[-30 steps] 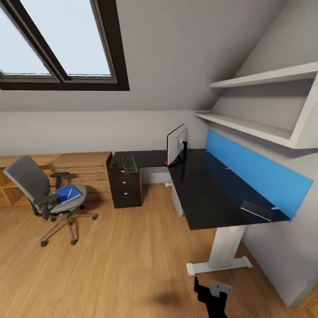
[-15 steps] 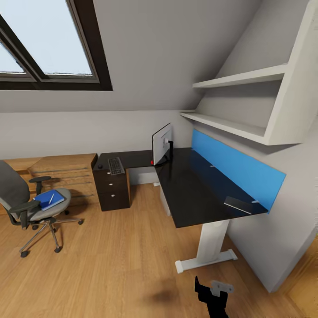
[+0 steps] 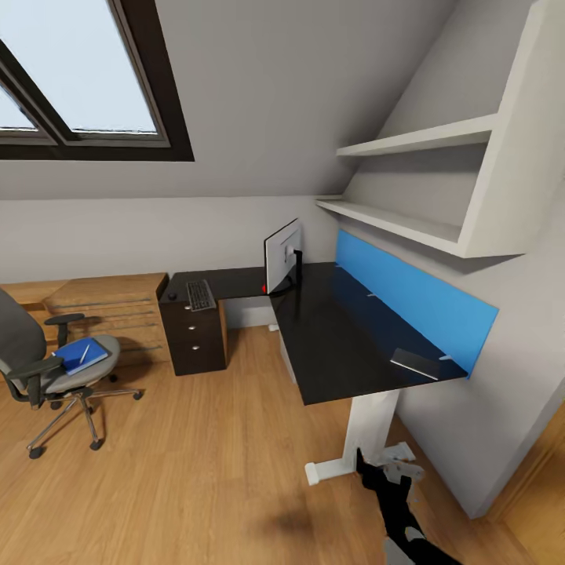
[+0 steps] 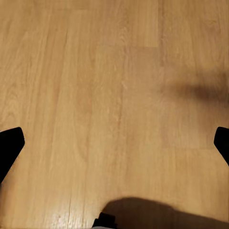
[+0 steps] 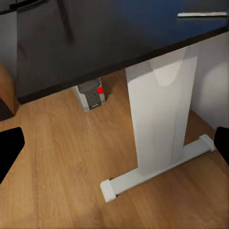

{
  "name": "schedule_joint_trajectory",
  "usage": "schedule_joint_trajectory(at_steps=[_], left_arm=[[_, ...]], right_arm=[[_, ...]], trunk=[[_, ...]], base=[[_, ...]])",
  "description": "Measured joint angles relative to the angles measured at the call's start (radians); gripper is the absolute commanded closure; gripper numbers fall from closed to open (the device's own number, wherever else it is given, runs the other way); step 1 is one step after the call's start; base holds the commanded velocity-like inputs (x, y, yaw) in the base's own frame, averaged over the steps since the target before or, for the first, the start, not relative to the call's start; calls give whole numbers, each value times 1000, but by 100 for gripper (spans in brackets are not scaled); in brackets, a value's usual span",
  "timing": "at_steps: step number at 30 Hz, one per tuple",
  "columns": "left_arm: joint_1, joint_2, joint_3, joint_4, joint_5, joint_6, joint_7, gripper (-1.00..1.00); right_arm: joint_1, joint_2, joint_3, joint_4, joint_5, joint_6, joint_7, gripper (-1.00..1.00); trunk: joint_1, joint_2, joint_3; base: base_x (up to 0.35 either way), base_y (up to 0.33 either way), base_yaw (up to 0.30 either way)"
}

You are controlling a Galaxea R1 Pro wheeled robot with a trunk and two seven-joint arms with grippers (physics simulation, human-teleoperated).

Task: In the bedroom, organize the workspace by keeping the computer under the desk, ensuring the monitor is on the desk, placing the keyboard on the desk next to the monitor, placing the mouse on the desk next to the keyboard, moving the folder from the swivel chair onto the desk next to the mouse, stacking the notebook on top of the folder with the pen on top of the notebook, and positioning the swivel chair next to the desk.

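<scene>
Folder (image 3: 81, 355) on swivel chair (image 3: 47, 365), notebook (image 3: 416, 363) on desk (image 3: 329, 337)

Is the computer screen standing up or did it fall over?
Standing up. The monitor sits upright on its slim stand on the black desk, near the corner, with the keyboard lying flat nearby.

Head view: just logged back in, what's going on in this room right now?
Nothing is being handled yet. The robot stands on the wood floor facing the desk, both grippers open and empty; the right gripper points at the desk leg and the computer under the desk. The monitor, keyboard and mouse sit on the desk, and the notebook lies at its near end. The folder with the pen on it rests on the swivel chair, apart from the desk.
</scene>
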Motion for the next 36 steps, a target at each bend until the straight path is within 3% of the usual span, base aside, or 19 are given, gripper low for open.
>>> schedule_joint_trajectory(at_steps=[1,3,4,5,6,8,11,12,17,23,30,34,35,36], left_arm=[[0,9,7,0,2,-3,1,-100],[0,11,15,0,2,-4,1,-100],[0,12,25,0,2,-5,1,-100],[0,13,49,0,2,-6,1,-100],[0,14,53,0,2,-7,1,-100],[0,15,63,0,2,-7,1,-100],[0,17,68,0,2,-7,2,-100],[0,22,86,1,2,-11,2,-100],[0,23,132,2,2,-17,1,-100],[0,25,153,31,3,-25,3,-100],[0,55,173,37,12,-34,3,-100],[0,61,221,37,17,-35,2,-100],[0,63,259,37,18,-34,1,-100],[0,63,265,37,18,-34,1,-100]], right_arm=[[-20,-59,-3,-144,-1,134,-62,-100],[-57,-83,-1,-210,3,213,-101,-100],[-82,-98,-1,-262,6,289,-138,-100],[-148,-116,-2,-328,5,447,-194,-100],[-232,-118,-1,-339,9,492,-205,-100],[-302,-124,-1,-344,8,616,-225,-100],[-345,-126,-1,-329,1,678,-229,-100],[-374,-124,1,-296,2,727,-231,-100],[-386,-122,6,-248,5,744,-230,-100],[-388,-127,9,-238,7,748,-225,-100],[-387,-128,9,-238,8,749,-219,-100],[-387,-129,9,-237,8,749,-216,-100],[-387,-129,9,-234,8,748,-201,-100],[-387,-129,9,-233,8,748,-196,-100]], trunk=[[0,0,0],[0,0,0],[0,0,0],[0,0,0],[0,0,0],[0,0,0],[0,0,0],[0,0,0],[0,0,0],[0,0,0],[0,0,0],[-1,0,0],[-1,0,0],[-1,0,0]], base=[[0,0,0],[0,0,0],[0,0,0],[0,0,0],[0,0,0],[0,-13,0],[50,-98,0],[146,-209,0],[166,-232,0],[185,-255,0],[237,-233,0],[298,-87,0],[316,-22,0],[317,-18,0]])
